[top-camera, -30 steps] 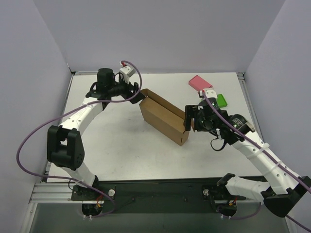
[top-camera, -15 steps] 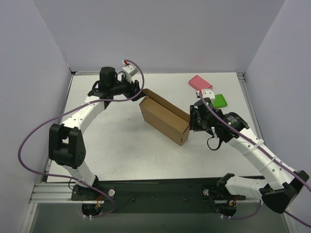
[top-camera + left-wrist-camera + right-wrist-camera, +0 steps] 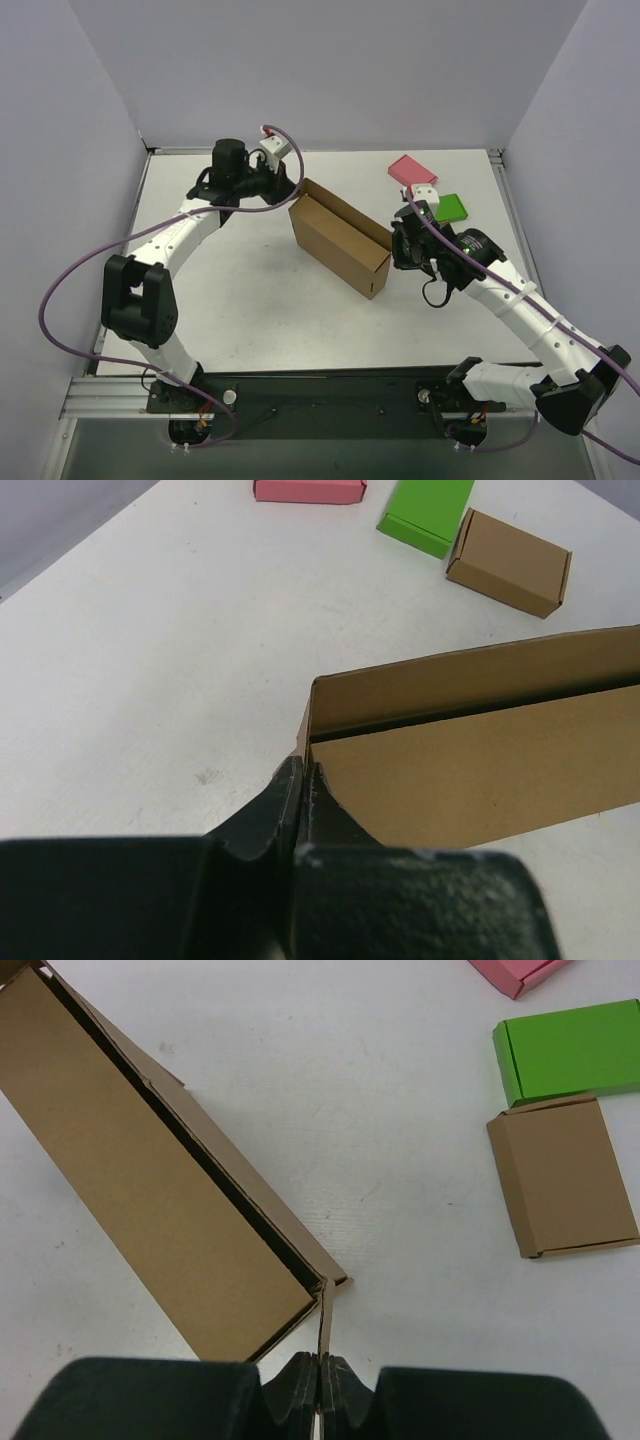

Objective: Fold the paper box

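right wrist: pincer [image 3: 320,1362] nips paper box [image 3: 150,1190]

We see the whole bench [image 3: 250,300] from the overhead camera, which sits high above and behind the arm bases [image 3: 330,400] and faces the far wall [image 3: 330,70], tilted down. The left wrist camera rides close behind the left end effector [image 3: 303,770], low over the bench, facing across it toward the far right corner. The right wrist camera hangs close above the right end effector [image 3: 320,1365], looking almost straight down. All three views share the cardboard box [image 3: 338,240]. Both wrist views, from opposite ends of it, also share the pink box [image 3: 308,489], green box [image 3: 428,515] and small brown box [image 3: 510,562].
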Controlling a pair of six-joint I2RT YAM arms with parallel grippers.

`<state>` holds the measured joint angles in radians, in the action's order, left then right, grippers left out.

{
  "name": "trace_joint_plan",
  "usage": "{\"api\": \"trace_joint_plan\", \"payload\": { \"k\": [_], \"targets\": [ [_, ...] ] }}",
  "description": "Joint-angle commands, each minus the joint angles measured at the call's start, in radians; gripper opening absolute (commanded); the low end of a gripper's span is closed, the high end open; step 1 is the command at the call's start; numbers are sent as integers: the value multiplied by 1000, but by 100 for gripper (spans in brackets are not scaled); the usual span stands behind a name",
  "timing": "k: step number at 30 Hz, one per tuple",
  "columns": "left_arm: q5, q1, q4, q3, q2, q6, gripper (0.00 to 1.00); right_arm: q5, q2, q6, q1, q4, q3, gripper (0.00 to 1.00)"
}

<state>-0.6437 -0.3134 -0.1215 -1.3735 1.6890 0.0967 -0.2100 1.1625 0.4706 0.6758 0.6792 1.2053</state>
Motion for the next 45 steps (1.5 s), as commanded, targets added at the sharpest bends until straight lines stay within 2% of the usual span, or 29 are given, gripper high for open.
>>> {"api": "trace_joint_plan", "payload": {
  "k": [1, 5, 13, 25, 35, 37, 40, 41, 44, 45],
  "targets": [
    [134, -53, -61, -42, -18, 1, 0, -35, 22, -1, 4, 20, 11, 0],
    [251, -95, -116, -55, -25, -78, 0, -60, 42, -6, 5, 20, 14, 0],
    [302, -113, -210, -75, -48, -210, 0, -87, 63, -50, 7, -7, -4, 0],
    [264, -105, -219, 25, -172, -383, 0, -144, 62, -171, 8, -33, -23, 0],
    [237, -92, -218, 33, -209, -433, 0, -158, 13, -221, 34, -87, -99, 1],
    [233, -92, -208, 45, -216, -431, 0, -154, -3, -210, 37, -84, -84, 5],
    [222, -93, -227, 67, -221, -404, 0, -149, -33, -191, 56, -78, -55, 29],
    [214, -93, -236, 68, -222, -388, 0, -150, -43, -191, 60, -76, -49, 42],
    [217, -95, -279, 70, -226, -348, 0, -173, -73, -167, 87, -72, -21, 62],
    [223, -93, -289, 68, -227, -335, 0, -186, -89, -161, 117, -72, -15, 63]
  ]
}}
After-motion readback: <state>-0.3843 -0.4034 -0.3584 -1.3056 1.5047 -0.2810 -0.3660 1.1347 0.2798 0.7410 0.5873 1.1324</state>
